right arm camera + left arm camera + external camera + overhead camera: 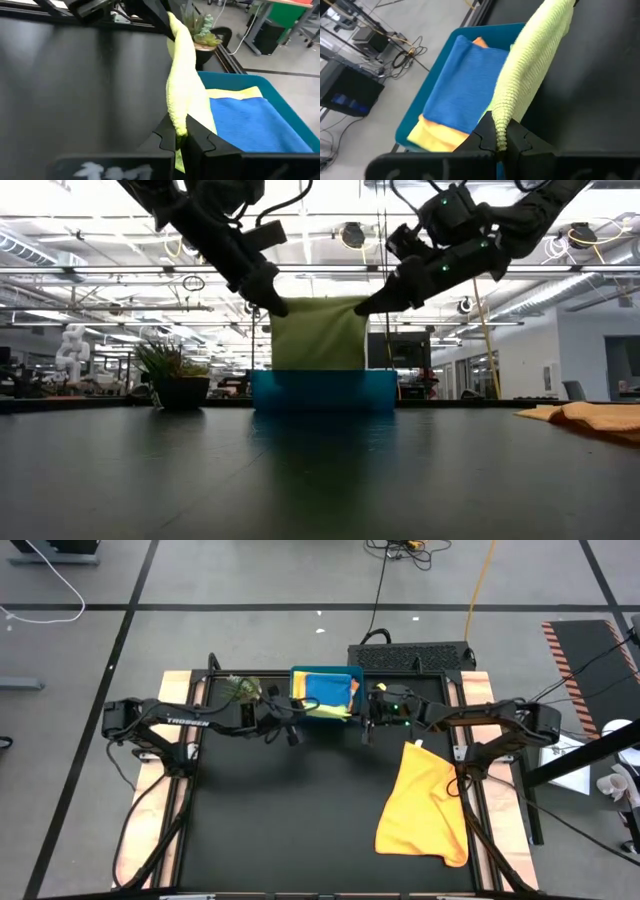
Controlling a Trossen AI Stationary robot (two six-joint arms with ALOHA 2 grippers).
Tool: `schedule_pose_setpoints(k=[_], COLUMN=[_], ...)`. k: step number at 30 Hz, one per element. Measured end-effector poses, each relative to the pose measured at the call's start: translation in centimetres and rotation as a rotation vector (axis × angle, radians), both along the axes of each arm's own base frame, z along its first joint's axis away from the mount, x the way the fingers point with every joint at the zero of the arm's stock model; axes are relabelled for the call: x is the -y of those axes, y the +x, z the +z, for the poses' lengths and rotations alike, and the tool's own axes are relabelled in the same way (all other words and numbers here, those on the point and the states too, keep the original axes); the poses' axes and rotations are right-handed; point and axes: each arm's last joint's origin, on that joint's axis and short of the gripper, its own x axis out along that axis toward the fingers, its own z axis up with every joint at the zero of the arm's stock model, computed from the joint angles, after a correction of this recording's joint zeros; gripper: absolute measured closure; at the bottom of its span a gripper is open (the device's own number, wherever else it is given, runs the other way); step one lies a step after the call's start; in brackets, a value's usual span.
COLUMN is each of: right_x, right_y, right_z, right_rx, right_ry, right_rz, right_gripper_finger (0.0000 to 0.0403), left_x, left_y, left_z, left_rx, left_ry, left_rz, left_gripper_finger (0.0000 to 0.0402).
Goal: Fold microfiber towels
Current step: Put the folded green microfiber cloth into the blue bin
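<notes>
The lime green towel hangs stretched between the two arms above the teal tray at the far edge of the black table, its top corners pinched, one by the left gripper and the other by the right gripper; both sets of fingers are clamped tight on the cloth, as each wrist view shows the fabric's edge running straight into the closed fingertips. The cloth hangs flat and much smaller than a full towel, so it has already been folded. In the tray lie a blue towel with a yellow towel under it and a sliver of an orange towel at its far end; whether these are neatly folded or simply stacked cannot be told for certain, though the blue one lies smooth and squared. A second orange towel lies spread and rumpled on the table's right side, well apart from the tray, clearly unfolded. By this judgement the work is at an early or middle stage: the green towel only has to be laid in the tray, and the loose orange one is still to do. A small potted plant stands beside the tray. The only legible writing is the word TROSSEN in white on the left arm; no labels can be read on the towels or tray.
</notes>
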Motion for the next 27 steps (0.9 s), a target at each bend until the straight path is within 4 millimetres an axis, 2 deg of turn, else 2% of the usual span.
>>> schedule_pose_setpoints(k=[3, 8, 20, 24, 27], right_x=[-0.1, 1.2, 4.4, 5.5, 6.1], right_y=[-0.1, -0.5, -1.0, -1.2, -1.4], right_z=[0.3, 0.1, -1.3, -2.3, -3.0], right_rx=[0.012, -0.001, -0.030, -0.064, -0.086], right_ry=[0.009, 0.025, -0.028, -0.037, -0.039], right_rz=[-0.003, -0.079, -0.238, -0.266, -0.294], right_gripper_finger=[0.0403, 0.0403, 0.0403, 0.0403, 0.0403], left_x=[0.0, -1.1, -6.1, -8.0, -9.6], left_y=[0.0, -0.3, -1.6, -1.9, -1.5], left_z=[0.0, 0.0, 0.2, -0.6, -1.9], left_rx=[0.002, 0.000, 0.062, 0.084, 0.085], left_ry=[-0.002, -0.023, -0.101, -0.151, -0.156], left_rz=[-0.001, 0.011, 0.013, 0.001, 0.011], left_gripper_finger=[0.0399, 0.0397, 0.0398, 0.0396, 0.0397])
